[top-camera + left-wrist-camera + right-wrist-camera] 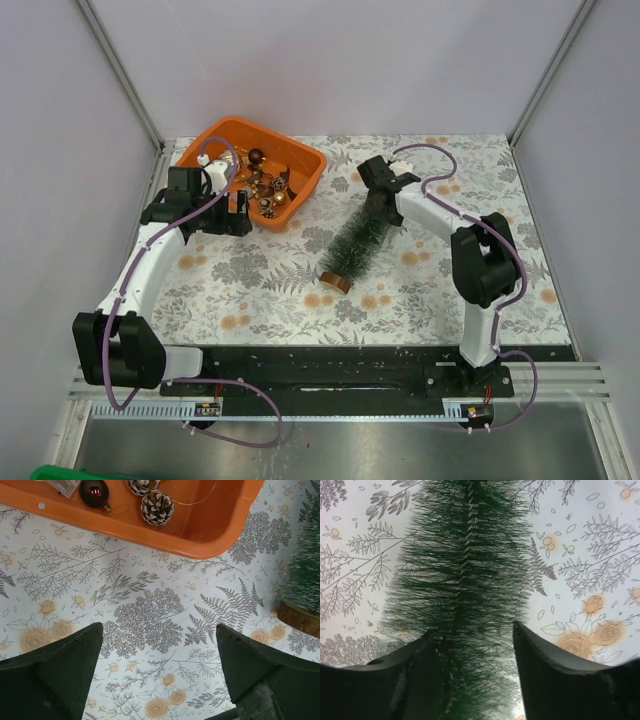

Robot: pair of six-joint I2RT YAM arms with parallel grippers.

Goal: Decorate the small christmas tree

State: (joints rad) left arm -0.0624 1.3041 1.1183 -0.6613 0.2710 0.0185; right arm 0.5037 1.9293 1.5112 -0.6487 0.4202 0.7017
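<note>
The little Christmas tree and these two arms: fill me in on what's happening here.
The small christmas tree lies on its side on the floral table, with no ornaments showing on it. The right claw straddles its upper part, bristles filling the gap; whether it is squeezing cannot be told. The left claw is open and empty, above the table just beside the orange tray, where a pine cone, a dark bauble and other ornaments lie.

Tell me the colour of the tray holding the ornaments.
The tray is orange, clearest in the top external view.
</note>
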